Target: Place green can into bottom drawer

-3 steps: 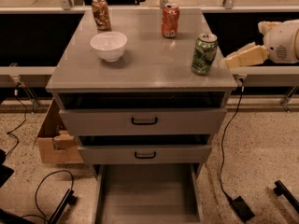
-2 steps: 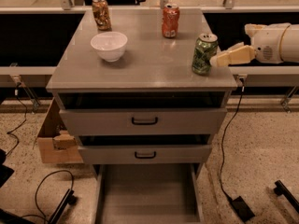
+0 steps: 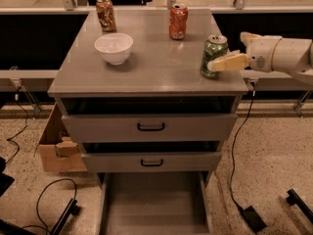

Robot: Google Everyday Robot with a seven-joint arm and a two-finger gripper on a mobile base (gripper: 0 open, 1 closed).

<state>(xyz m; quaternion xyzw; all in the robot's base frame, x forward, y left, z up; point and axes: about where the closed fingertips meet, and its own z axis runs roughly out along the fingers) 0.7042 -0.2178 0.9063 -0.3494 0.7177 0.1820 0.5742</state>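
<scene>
The green can [image 3: 213, 53] stands upright near the right front corner of the grey cabinet top [image 3: 156, 67]. My gripper [image 3: 227, 52] reaches in from the right at can height and is open. Its near tan finger [image 3: 230, 61] lies across the can's front right side, touching or nearly touching it. The other finger [image 3: 247, 36] shows behind and to the right of the can. The bottom drawer [image 3: 154, 204] is pulled out at floor level below the cabinet, and its grey floor is bare.
A white bowl [image 3: 114, 47], an orange-red can [image 3: 178, 21] and a brown-gold can [image 3: 105, 13] stand on the top. The two upper drawers [image 3: 150, 127] are slightly ajar. A cardboard box [image 3: 57, 148] sits at the left, and cables [image 3: 234, 170] lie on the floor.
My gripper has moved left from beside the cabinet's right edge up to the green can. The can has not moved.
</scene>
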